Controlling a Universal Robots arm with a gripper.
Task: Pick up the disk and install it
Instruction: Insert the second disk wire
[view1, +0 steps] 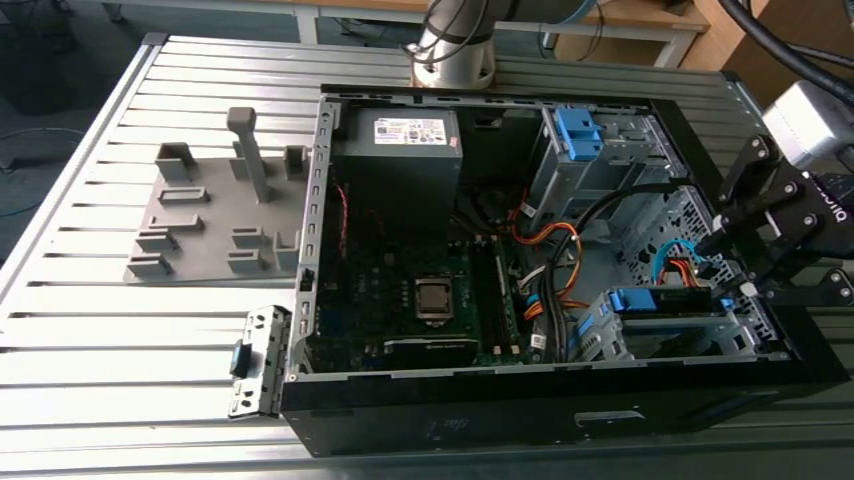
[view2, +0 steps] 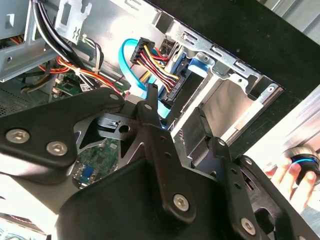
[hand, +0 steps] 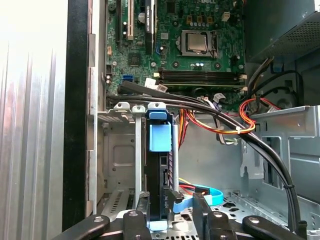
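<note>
Between the jaws, the disk (hand: 159, 170) sits edge-on, w/ blue rail facing away, beside the metal drive bay (hand: 117, 165) inside the PC case (view1: 320, 250).

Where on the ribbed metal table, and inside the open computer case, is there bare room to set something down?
Bare ribbed table lies on the exterior view's left, below the grey fixture plate and beside the bracket. Inside the computer case it is crowded: cables cross the motherboard, and the disk stands upright between the open jaws in the drive cage.
</note>
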